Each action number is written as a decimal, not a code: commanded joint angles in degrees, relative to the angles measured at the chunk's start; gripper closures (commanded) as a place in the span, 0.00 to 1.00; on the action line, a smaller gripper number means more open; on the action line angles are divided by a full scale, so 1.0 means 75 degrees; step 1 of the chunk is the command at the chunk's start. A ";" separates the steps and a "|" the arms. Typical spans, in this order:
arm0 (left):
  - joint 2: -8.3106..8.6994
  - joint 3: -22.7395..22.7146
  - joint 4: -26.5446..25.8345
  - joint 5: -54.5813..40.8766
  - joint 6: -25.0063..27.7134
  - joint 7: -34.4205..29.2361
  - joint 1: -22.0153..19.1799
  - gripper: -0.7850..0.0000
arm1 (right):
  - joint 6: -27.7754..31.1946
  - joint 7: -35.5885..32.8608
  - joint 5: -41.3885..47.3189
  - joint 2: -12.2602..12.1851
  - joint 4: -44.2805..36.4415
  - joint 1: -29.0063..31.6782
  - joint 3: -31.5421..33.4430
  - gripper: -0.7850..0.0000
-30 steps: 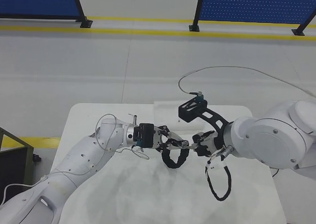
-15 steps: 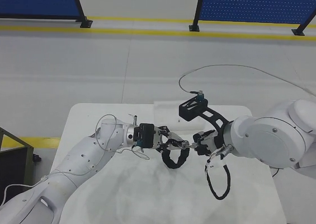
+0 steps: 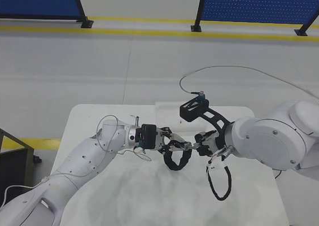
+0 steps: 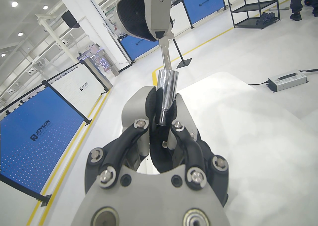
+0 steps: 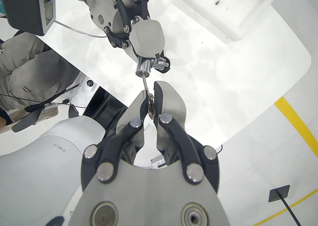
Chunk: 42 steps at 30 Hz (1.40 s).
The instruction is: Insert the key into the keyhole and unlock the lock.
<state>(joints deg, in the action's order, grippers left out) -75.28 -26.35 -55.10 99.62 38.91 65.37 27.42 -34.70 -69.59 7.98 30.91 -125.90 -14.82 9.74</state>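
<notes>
My left gripper (image 4: pixel 162 99) is shut on a chrome lock cylinder (image 4: pixel 167 93) that carries a black cable loop (image 3: pixel 176 161). The lock's keyhole end points at my right gripper (image 5: pixel 149 93). That gripper is shut on the head of a silver key (image 5: pixel 145 84), whose key ring (image 5: pixel 151 106) sits between the pads. The key (image 4: pixel 166 56) lines up with the lock cylinder (image 5: pixel 143 66) and its tip sits in the keyhole mouth, with most of the blade still outside. Both grippers (image 3: pixel 170 148) (image 3: pixel 200 148) meet above the middle of the white table (image 3: pixel 91 130).
A white foam block (image 5: pixel 223 6) lies on the table's far side (image 3: pixel 167 108). A black cable loop (image 3: pixel 221 183) hangs below the right arm. Beyond the table's edges there is white floor with yellow lines.
The right gripper has edged slightly toward the lock, bringing the key tip up to the keyhole. The left arm has stayed still.
</notes>
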 commanded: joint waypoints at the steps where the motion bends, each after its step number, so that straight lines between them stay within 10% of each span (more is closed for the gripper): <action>1: -0.0002 0.0001 0.0001 -0.0016 0.0018 -0.0018 -0.0004 1.00 | 0.0005 -0.0006 -0.0038 0.0018 -0.0017 0.0001 0.0000 1.00; 31: 0.0004 0.0171 -0.0015 -0.0464 0.0164 -0.0164 -0.0036 1.00 | -0.0056 0.0055 -0.0277 0.0610 0.0256 0.0223 0.0000 1.00; 32: 0.0004 0.0180 -0.0002 -0.0500 0.0176 -0.0176 -0.0031 1.00 | -0.0079 0.0079 -0.0273 0.0626 0.0272 0.0235 0.0000 0.69; 33: 0.0005 0.0188 0.0009 -0.0538 0.0191 -0.0191 -0.0031 1.00 | -0.0102 0.0101 -0.0262 0.0639 0.0283 0.0243 0.0000 0.17; 34: 0.0005 0.0202 0.0014 -0.0584 0.0210 -0.0209 -0.0025 1.00 | -0.0131 0.0130 -0.0256 0.0650 0.0286 0.0243 0.0000 0.00; 42: 0.0022 0.0286 0.0112 -0.1088 0.0410 -0.0409 -0.0001 1.00 | -0.0320 0.0321 0.0025 0.0681 0.0301 0.0142 0.0013 0.00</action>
<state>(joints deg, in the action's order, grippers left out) -75.15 -24.29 -54.38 92.12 41.63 62.65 27.39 -36.96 -67.32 7.74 36.06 -123.67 -13.63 9.75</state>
